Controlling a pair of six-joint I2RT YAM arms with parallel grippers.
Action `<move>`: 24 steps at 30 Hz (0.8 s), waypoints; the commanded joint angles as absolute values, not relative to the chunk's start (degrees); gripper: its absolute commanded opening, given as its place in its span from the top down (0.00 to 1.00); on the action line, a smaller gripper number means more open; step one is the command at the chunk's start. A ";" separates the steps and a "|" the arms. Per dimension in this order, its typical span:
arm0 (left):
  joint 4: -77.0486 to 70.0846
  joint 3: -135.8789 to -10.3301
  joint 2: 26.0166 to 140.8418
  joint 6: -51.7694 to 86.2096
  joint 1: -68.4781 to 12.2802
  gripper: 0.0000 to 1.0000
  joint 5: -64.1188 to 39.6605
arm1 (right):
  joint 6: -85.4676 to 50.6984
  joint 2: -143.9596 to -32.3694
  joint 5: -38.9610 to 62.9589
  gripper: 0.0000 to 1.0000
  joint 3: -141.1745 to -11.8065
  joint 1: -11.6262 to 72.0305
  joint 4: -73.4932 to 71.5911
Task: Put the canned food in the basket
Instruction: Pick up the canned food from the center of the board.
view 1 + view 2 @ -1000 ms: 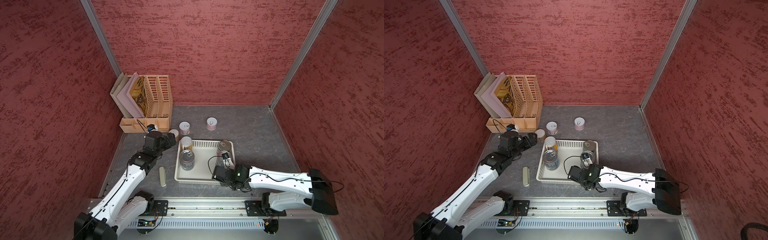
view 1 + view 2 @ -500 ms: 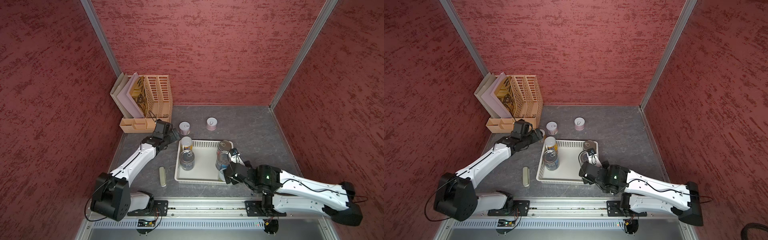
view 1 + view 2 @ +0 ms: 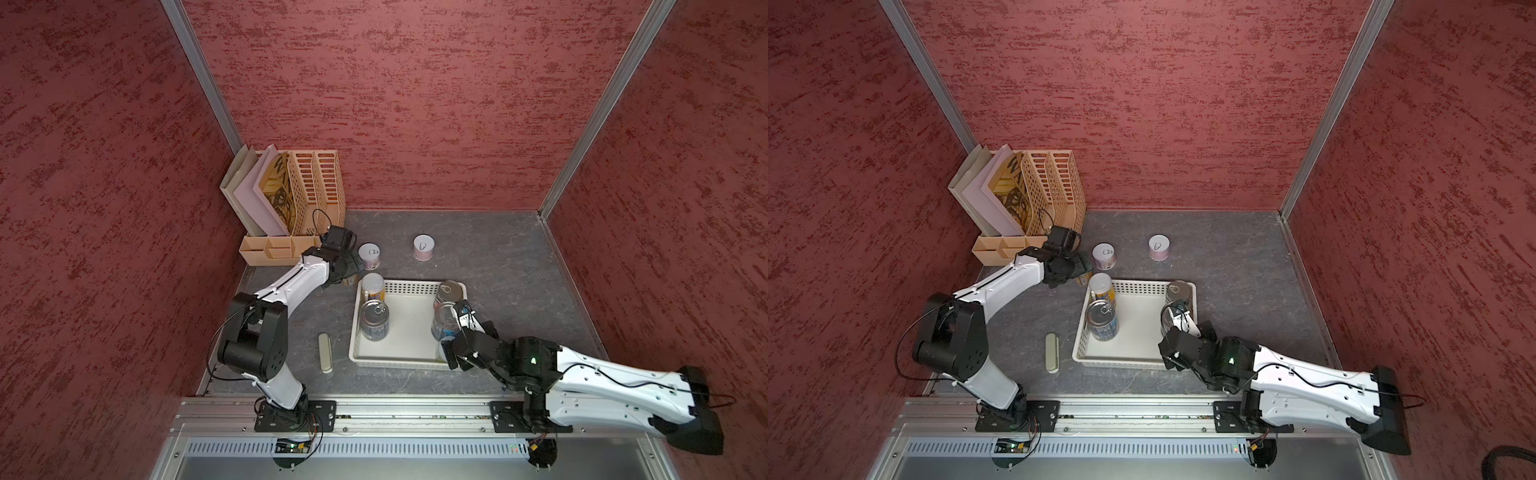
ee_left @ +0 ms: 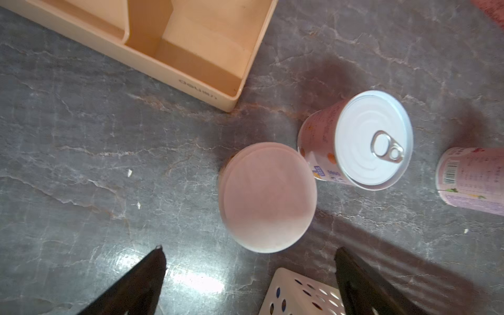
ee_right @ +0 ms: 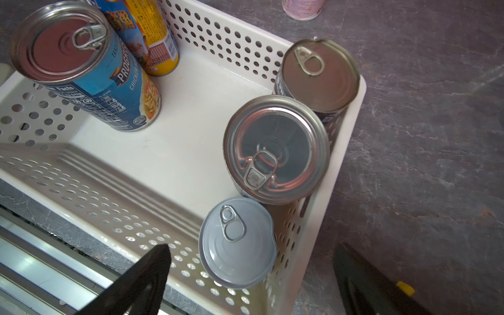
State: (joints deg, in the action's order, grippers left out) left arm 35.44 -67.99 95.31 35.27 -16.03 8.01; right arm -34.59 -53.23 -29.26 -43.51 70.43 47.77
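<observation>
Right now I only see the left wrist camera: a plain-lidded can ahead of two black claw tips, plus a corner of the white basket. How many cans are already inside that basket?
Observer: Five: a blue can, a yellow can, a dark can, a silver-topped can and a short tin.
Operator: And the other claw?
Observer: The right claw hangs open by the basket's near right corner, holding nothing.
Operator: Any clutter I can't see?
Observer: A flat beige case lies on the table left of the basket.
</observation>
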 commanded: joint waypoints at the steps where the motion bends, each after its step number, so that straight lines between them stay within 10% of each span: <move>1: 38.00 -70.80 97.97 34.42 -15.95 0.00 9.17 | -33.84 -51.90 -30.84 0.02 -41.70 70.33 44.74; 24: 39.01 -78.90 108.82 27.54 -16.70 0.00 13.14 | -34.98 -53.25 -30.15 0.02 -39.86 70.29 43.77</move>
State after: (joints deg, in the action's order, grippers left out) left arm 39.05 -77.60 108.73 28.77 -16.73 12.08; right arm -34.50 -53.19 -29.23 -40.73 70.41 45.04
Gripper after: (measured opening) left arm 0.996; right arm 0.984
